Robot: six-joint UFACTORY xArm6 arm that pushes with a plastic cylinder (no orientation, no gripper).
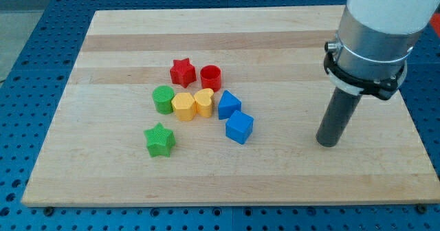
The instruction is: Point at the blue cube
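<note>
The blue cube [239,127] sits on the wooden board [110,183], at the lower right of a cluster of blocks. A second blue block [228,104], wedge-like, touches it from the upper left. My tip [328,143] rests on the board to the view's right of the blue cube, about a hand's width away, touching no block. The rod rises from it to the arm's grey and white body [377,31] at the view's top right.
Left of the blue blocks lie a yellow heart [204,102], a yellow hexagon [183,106] and a green cylinder [163,99]. A red star [182,72] and a red cylinder [210,76] lie above them. A green star [159,139] lies apart at lower left.
</note>
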